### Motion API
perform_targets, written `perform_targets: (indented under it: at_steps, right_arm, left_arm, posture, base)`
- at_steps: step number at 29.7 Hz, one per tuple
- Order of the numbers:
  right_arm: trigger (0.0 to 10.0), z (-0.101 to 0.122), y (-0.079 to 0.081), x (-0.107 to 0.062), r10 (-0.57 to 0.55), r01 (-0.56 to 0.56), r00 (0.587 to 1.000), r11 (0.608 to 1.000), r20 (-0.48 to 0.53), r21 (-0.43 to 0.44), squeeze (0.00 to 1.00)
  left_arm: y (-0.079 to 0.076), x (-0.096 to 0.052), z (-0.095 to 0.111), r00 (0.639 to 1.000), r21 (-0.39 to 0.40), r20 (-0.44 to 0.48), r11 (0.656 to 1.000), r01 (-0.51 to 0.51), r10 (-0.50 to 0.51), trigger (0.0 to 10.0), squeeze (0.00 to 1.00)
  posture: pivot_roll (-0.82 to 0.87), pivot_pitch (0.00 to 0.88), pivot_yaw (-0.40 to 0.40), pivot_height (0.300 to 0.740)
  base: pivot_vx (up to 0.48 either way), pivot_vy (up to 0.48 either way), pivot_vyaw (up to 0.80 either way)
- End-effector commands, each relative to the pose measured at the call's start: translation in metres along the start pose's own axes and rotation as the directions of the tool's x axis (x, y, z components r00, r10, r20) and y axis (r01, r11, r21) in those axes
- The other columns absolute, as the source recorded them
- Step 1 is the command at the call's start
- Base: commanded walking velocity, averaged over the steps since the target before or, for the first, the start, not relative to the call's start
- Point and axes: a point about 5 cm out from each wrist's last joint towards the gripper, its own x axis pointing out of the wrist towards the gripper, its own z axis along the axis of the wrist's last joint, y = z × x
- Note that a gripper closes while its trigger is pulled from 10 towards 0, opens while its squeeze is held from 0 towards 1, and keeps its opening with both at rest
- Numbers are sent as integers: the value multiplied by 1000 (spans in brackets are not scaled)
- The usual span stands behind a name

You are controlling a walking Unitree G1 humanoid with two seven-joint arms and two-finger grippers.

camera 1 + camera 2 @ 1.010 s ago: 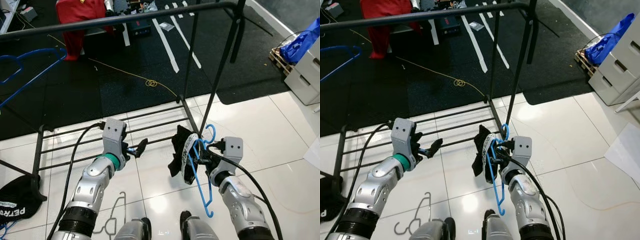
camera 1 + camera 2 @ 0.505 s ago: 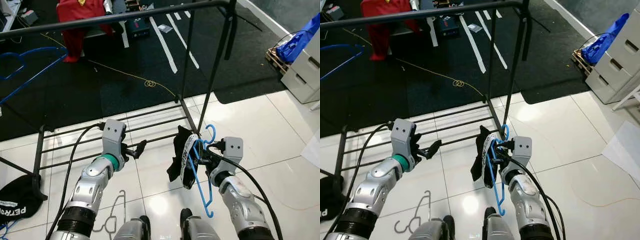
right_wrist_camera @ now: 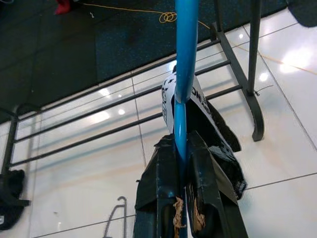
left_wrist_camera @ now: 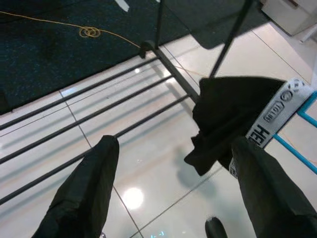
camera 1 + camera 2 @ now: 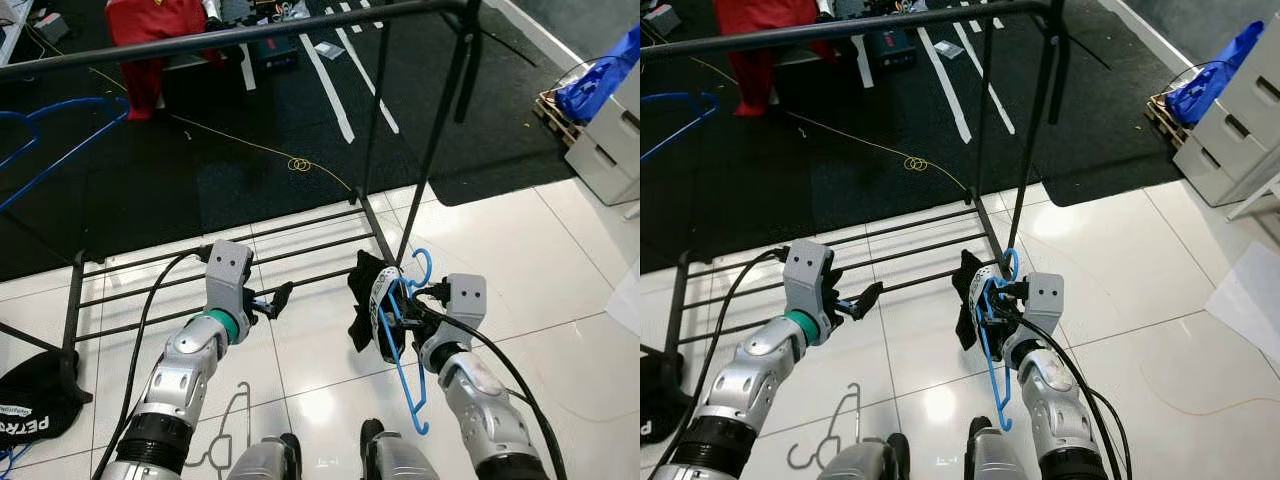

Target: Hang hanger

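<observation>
My right gripper point(image 5: 408, 303) clamped the blue hanger point(image 5: 403, 365) with its black garment point(image 5: 368, 312) low beside the rack's point(image 5: 240, 32) end post, left gripper point(image 5: 270, 300) wide, hanging not yet done.

hanger point(image 5: 402, 340) right of rack point(image 5: 240, 33)

I see my left gripper point(image 4: 168, 191) with 2 fingers spread; black garment point(image 4: 233, 121) beyond them, above rack rails point(image 4: 99, 116).
</observation>
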Motion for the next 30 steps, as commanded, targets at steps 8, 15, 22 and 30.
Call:
perform_targets:
  at_steps: [8,15,22,30]
  right_arm:
    - [10000,1,0,1,-22,30,999,980,40,-198,0]
    - [10000,19,3,6,0,17,991,991,131,-130,0]
    - [10000,40,26,7,270,-241,945,956,183,-168,0]
    - [10000,55,37,-19,620,-566,780,757,83,-328,0]
  left_arm:
    - [9,-5,-19,987,-136,8,978,-160,163,10000,0]
    - [6,-2,-18,982,-86,-8,978,-188,188,10000,0]
    - [-5,1,-4,995,5,77,998,-60,60,10000,0]
    - [-9,-2,14,982,151,125,981,123,-143,10000,0]
  posture:
    - [1,109,78,740]
    - [-3,100,59,740]
    - [-8,98,69,740]
    - [-11,99,92,740]
  base:
    - [0,0,0]
    - [0,0,0]
    - [0,0,0]
    - [0,0,0]
